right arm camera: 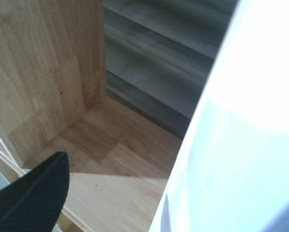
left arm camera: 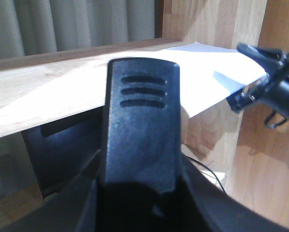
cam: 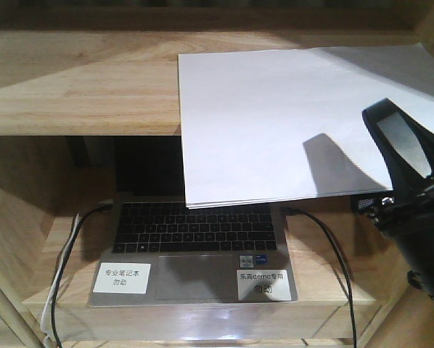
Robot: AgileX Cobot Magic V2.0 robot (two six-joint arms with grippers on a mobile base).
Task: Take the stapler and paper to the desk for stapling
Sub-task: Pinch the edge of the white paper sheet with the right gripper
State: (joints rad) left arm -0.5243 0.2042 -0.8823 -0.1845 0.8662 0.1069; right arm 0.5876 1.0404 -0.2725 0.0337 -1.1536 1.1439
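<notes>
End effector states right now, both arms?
Left end effector: closed; only one finger shows, nothing visibly held.
Right end effector: open, fingers above and below the paper edge, not clamped.
</notes>
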